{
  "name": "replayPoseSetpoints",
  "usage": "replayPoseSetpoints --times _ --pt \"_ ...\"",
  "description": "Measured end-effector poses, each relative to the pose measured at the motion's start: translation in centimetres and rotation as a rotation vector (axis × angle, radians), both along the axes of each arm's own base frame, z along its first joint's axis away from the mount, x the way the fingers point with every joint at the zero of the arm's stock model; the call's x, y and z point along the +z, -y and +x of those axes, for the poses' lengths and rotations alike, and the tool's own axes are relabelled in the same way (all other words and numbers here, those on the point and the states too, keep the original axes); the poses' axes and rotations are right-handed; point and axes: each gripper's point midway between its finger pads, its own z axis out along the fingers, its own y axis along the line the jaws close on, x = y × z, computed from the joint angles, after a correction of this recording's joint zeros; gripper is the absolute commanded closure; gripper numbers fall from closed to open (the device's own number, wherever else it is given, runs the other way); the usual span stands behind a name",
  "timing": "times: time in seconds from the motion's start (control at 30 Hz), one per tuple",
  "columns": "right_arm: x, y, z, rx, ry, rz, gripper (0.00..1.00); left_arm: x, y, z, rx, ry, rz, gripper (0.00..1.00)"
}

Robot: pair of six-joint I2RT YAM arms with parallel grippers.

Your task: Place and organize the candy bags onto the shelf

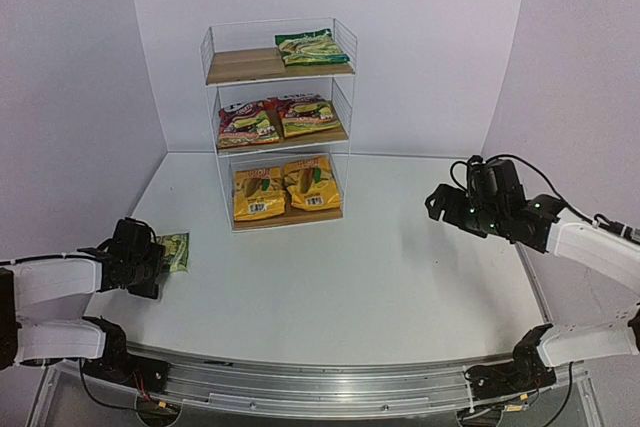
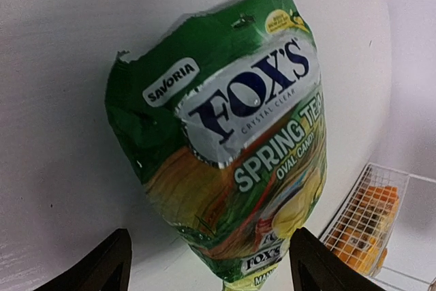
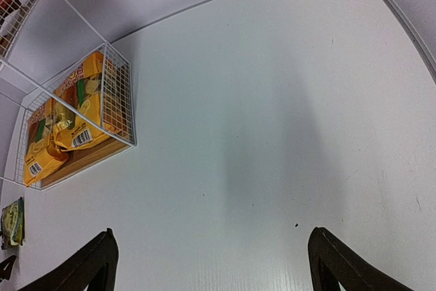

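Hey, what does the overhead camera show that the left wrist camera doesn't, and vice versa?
Only overhead: the whole shelf, with a green bag on top and two red bags in the middle, plus the right gripper, open. Only left wrist: the print on the loose green bag, FOX'S Spring Tea, and its ragged top edge. Both: that loose green bag lying on the table at the left gripper, and the yellow bags at the shelf's bottom.

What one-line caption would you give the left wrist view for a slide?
Left tool open over a green FOX'S Spring Tea candy bag lying on the white table.
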Motion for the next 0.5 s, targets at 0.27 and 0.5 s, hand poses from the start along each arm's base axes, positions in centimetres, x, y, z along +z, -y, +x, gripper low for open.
replayPoseSetpoints --times 0.27,0.5 --pt "0.5 -0.6 0.5 0.034 0.014 -0.009 0.07 0.0 -1.0 0.9 0.062 0.126 0.009 0.48" --pt "0.5 -0.9 0.4 0.052 0.011 -0.005 0.07 -1.2 -1.2 1.5 0.051 0.129 0.047 1.00"
